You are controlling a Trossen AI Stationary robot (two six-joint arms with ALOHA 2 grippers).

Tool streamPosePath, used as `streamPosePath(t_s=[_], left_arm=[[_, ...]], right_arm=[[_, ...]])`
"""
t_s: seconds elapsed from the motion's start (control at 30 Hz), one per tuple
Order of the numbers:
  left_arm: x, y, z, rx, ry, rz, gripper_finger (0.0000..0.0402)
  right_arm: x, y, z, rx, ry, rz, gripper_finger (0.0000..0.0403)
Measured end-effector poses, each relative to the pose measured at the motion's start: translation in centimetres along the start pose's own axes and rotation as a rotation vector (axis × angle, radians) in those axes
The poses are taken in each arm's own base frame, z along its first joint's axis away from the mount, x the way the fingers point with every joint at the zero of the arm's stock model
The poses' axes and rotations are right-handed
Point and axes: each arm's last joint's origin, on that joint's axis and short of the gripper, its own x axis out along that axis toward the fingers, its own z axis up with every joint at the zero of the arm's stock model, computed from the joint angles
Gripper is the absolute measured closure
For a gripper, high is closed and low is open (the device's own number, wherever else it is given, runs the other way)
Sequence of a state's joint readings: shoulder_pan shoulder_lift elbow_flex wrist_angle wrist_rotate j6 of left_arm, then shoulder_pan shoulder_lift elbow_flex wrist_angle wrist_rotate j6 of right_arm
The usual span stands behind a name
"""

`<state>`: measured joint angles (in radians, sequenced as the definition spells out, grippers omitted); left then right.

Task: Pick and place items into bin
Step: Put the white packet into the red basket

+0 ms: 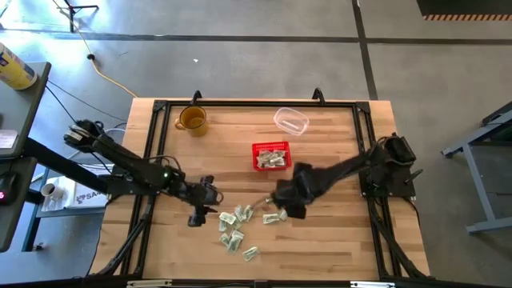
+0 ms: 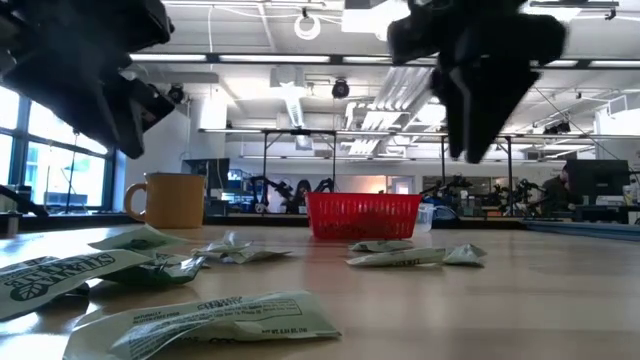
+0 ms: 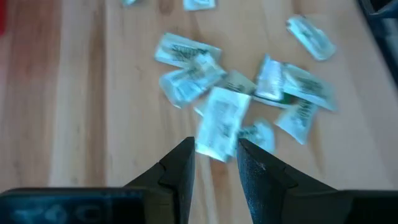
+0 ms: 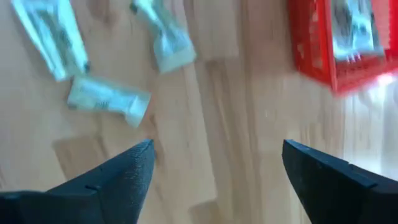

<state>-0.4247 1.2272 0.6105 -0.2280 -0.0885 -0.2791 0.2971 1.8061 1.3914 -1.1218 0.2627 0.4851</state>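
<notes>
Packets (image 1: 237, 228): wrinkled pale green-and-white sachets, scattered on the wooden table (image 1: 336, 240) in the front-centre area, between the two grippers. Main cluster lies just right of the L gripper; one or two more (image 1: 274, 217) lie close by the R gripper. In the low view several packets (image 2: 200, 325) sit flat in the foreground.

Red basket (image 1: 271, 156): slatted plastic bin, upright, mid-table, behind the loose packets & well apart from them. It already holds a few packets (image 1: 274, 160). Right wrist view shows the basket (image 4: 323, 43) with pale packets inside.

L gripper (image 1: 200, 214): arm reaches in from the table's left edge, forearm running twd centre, fingers just left of the packet cluster. In the left wrist view its fingers (image 3: 177, 171) are partly spread, w/ a narrow gap, pointing at a packet (image 3: 219, 121) below; nothing is held.

R gripper (image 1: 286, 208): arm comes in from the right edge, angled twd centre, its head between basket & loose packets. Right wrist view shows the fingers (image 4: 124, 174) spread wide over bare wood; nothing between them.

Other containers: amber mug (image 1: 192, 120), rear left of table, contents not visible. Clear plastic container (image 1: 291, 121), rear centre, just behind the basket; contents cannot be told.
</notes>
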Motion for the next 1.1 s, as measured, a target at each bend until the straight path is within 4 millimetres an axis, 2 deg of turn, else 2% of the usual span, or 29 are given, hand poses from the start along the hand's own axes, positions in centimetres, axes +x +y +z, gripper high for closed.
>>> streamPosePath(t_s=[0.17, 0.37, 0.5, 0.63, 0.83, 1.1], left_arm=[[2.1, -1.0, 0.6, 0.038, 0.064, 0.017, 0.0239], [4.7, -3.3, 1.1, 0.074, 0.115, 0.053, 0.0177], [4.8, -3.4, 1.9, 0.048, 0.083, 0.078, 0.0133], [5.0, -3.4, 1.8, 0.050, 0.086, 0.097, 0.0114], [7.1, -3.5, 1.0, 0.056, 0.132, 0.086, 0.0125], [8.4, -3.6, 1.1, 0.065, 0.170, 0.146, 0.0188]], right_arm=[[-0.7, 2.0, -1.5, 0.089, 0.012, -0.012, 0.0052], [-1.2, 3.3, -2.6, 0.091, 0.010, -0.030, 0.0052], [-1.4, 3.7, -3.2, 0.065, -0.009, -0.079, 0.0052], [-1.4, 3.9, -3.5, 0.047, -0.027, -0.109, 0.0052], [1.0, 3.8, -5.4, 0.065, 0.041, -0.163, 0.0052], [2.2, 4.1, -6.2, 0.055, 0.037, -0.159, 0.0052]])
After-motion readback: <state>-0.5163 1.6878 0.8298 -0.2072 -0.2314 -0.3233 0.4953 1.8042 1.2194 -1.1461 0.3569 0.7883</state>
